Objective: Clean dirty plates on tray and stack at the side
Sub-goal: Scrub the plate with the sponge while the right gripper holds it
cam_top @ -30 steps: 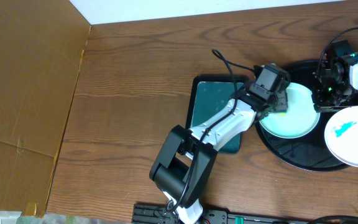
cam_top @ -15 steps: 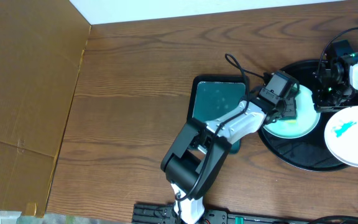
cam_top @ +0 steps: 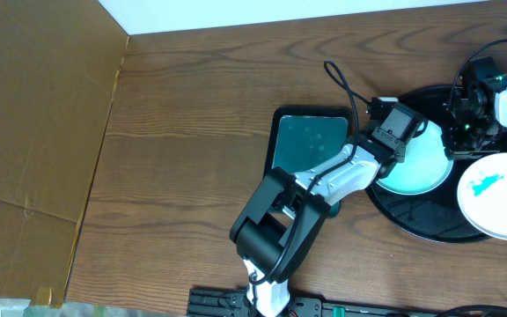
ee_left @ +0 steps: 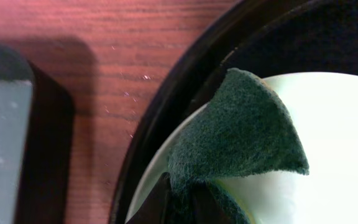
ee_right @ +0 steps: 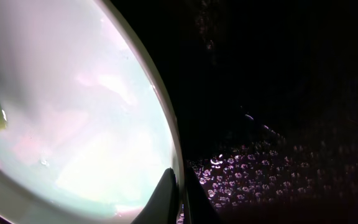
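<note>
**A:** Status? Biggest item first.

**B:** The brown wooden worktop carries the large round glossy black tray on its right side. A small rectangular dark teal tray sits just left of it. I see nothing stacked on it or anywhere beside the black tray.

**A:** Plates?

**B:** Two in view, both on the black tray. One round shallow white plate lies in the tray's left half; call it left plate. A second white plate of the same kind lies at the tray's right, cut by the frame edge; call it right plate. No third plate visible.

**A:** Progress?

**B:** Early, by my read. One plate is mid-wipe, one untouched, none stacked at the side.

**A:** Condition?

**B:** Left plate has a pale turquoise cast over its face and no distinct blob. The right wrist view shows a glossy sheen. Right plate has a clear turquoise smear in the middle.

**A:** Pincers?

**B:** Left pincer is clamped on a dark green scouring pad, which is folded and lies on the left plate near its left rim. Right pincer is closed on the same plate's right rim, one finger on each side. I judge it's steadying the plate.
</note>
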Available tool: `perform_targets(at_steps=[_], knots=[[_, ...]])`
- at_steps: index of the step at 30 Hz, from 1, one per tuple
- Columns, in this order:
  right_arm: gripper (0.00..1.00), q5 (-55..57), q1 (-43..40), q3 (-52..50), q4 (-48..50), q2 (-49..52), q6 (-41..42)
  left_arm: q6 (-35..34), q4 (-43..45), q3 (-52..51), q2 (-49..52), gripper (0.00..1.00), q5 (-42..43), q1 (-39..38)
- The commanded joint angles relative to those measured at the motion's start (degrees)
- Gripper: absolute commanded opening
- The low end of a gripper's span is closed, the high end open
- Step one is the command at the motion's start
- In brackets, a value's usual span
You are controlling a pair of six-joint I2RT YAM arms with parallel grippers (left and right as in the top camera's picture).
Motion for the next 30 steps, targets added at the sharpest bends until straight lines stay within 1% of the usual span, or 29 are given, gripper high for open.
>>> perform_targets(at_steps=[1, 3, 7, 11, 15, 18, 19, 22, 24, 30], knots=[[0.02, 3.37, 0.28, -0.39, -0.70, -1.49, -1.29, 4.66, 0.98, -0.85, 0.76, 0.07, -11.39, 2.67], [0.02, 3.39, 0.28, -0.39, -0.70, -1.49, -1.38, 4.39, 1.53, -0.85, -1.11, 0.07, -10.60, 2.67], [0.01, 3.43, 0.28, -0.39, -0.50, -1.49, -3.06, 0.59, 1.51, -0.85, -7.48, 0.07, -6.54, 3.13], [0.01, 3.80, 0.28, -0.39, 0.68, -1.49, -3.21, -2.97, 1.51, -0.85, -15.80, 0.07, 0.81, 5.20], [0.01, 3.80, 0.28, -0.39, 0.98, -1.49, -3.19, -3.21, 1.27, -0.87, -19.67, 0.07, 10.75, 8.52], [0.01, 3.80, 0.28, -0.39, 1.22, -1.49, -3.19, -4.20, -0.68, -0.98, -18.67, 0.07, 22.23, 10.38], [0.01, 3.80, 0.28, -0.39, 1.38, -1.49, -3.19, -4.48, -1.05, -1.27, -17.49, 0.07, 28.09, 10.56], [0.01, 3.80, 0.35, -0.39, 1.57, -1.49, -3.19, -4.50, -0.76, -1.53, -13.99, 0.07, 36.04, 9.90], [0.01, 3.80, 0.35, -0.37, 1.88, -1.49, -3.19, -4.52, -0.28, -1.53, -10.73, 0.07, 37.75, 8.90], [0.01, 3.80, 0.35, -0.39, 2.25, -1.49, -3.21, -4.48, 4.26, -1.53, -1.51, 0.07, 37.73, 6.34]])
